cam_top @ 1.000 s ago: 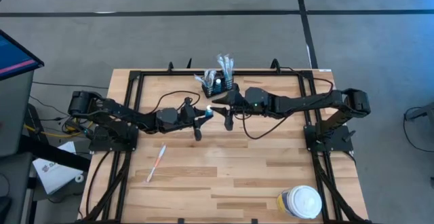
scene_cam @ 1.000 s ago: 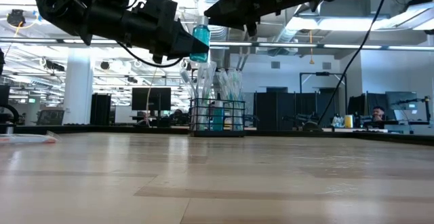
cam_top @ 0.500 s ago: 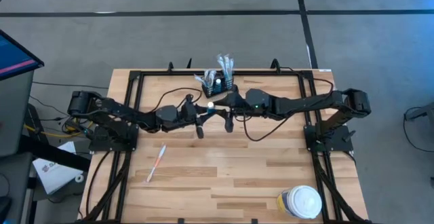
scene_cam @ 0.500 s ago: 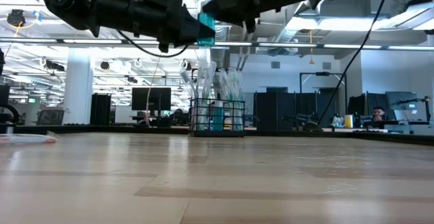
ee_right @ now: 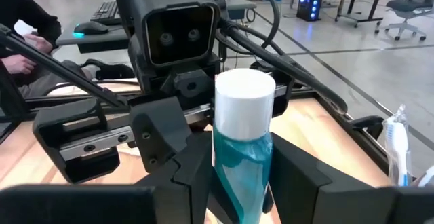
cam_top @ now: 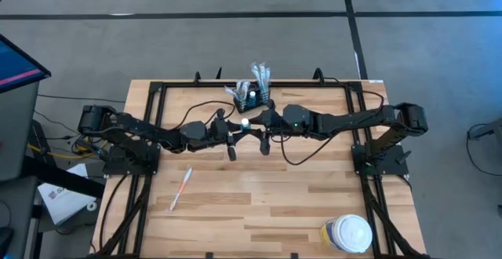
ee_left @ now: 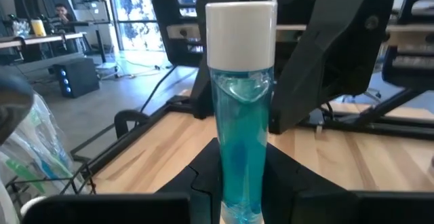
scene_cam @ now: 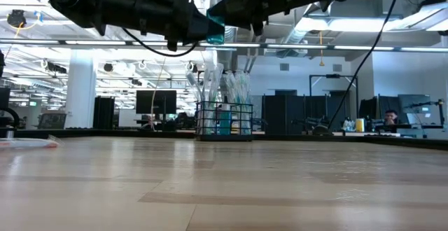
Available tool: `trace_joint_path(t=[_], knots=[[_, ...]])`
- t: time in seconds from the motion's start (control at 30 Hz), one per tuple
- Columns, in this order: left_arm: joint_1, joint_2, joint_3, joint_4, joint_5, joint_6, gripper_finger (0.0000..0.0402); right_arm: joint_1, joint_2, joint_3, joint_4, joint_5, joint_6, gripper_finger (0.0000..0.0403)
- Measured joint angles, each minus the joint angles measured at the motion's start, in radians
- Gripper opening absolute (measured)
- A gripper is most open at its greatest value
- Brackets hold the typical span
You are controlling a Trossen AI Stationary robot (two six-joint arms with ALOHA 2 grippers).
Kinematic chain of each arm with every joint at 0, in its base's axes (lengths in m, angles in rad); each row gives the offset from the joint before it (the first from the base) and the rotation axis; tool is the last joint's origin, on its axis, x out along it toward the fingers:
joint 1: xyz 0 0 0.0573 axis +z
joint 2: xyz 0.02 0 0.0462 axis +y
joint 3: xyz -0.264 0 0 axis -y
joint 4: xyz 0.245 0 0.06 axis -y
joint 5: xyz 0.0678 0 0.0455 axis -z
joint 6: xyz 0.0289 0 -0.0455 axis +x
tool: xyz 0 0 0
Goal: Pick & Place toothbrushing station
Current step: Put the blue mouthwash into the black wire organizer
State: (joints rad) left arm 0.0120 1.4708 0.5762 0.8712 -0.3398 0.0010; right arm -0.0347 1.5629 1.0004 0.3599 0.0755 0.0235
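A clear bottle of blue liquid with a white cap (ee_left: 241, 20) hangs high above the table's middle, and my left gripper (cam_top: 238, 130) is shut on it. My right gripper (cam_top: 259, 125) faces it from the table's right, open, with a finger on either side of the bottle (ee_right: 243, 149). The toothbrushing station (cam_top: 252, 94), a black wire caddy full of wrapped toothbrushes, stands on its base at the table's far edge (scene_cam: 224, 122). My left gripper pinches the bottle's lower body (ee_left: 239, 183) between its two fingers. The fingers lie level and come from the table's left. The bottle stands upright in the hold with its cap up, lifted well clear of the table.
A white-lidded jar with a yellow label (cam_top: 347, 234) stands at the near right corner. A slim white tube or brush (cam_top: 181, 188) lies on the table's left part. A black frame (cam_top: 157, 94) runs around the table's edges.
My left gripper has risen and gone a little toward the table's right with the bottle, bringing it between my right gripper's fingers. The bottle has stayed upright. For the last half second both arms have moved only slowly.
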Motion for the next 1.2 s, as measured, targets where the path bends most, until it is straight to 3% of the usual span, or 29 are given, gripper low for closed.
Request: trace_joint_path(t=[0.5, 0.77, 1.2], knots=[[0.000, 0.002, -0.005, -0.035, 0.000, 0.000, 0.0056, 0.002, -0.001, 0.005, 0.023, -0.001, 0.002, 0.0120], [0.000, 0.002, -0.006, -0.036, 0.003, -0.001, 0.0056, 0.002, -0.002, 0.005, 0.021, 0.000, -0.004, 0.0082], [-0.004, 0.003, -0.007, -0.044, 0.012, -0.005, 0.0057, 0.001, -0.002, 0.005, 0.019, -0.023, -0.019, 0.0082]])
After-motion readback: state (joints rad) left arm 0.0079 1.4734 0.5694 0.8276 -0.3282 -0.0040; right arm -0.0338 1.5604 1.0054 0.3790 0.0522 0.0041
